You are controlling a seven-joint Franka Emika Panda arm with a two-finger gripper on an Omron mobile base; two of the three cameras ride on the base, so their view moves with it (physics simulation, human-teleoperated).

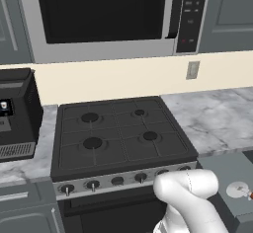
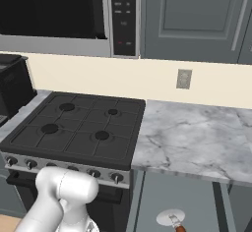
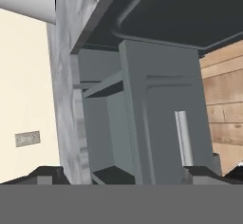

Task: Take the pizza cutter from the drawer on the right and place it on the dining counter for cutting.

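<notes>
Drawer open, pizza cutter lying inside

The drawer [image 2: 182,201] right of the black stove [image 2: 74,128] is standing pulled out beneath the marble worktop [image 2: 192,137], and the pizza cutter [image 2: 173,221] is lying in it, reddish-brown handle toward the front. In the hand view, the gripper [image 3: 121,173] is facing the drawer's silver bar handle [image 3: 184,140], its 2 fingers spread wide apart and gripping nothing.

Open grey drawer [image 2: 197,201] right of the black stove [image 2: 74,128], under the marble worktop [image 2: 192,142], pizza cutter [image 2: 173,221] lying inside it
</notes>
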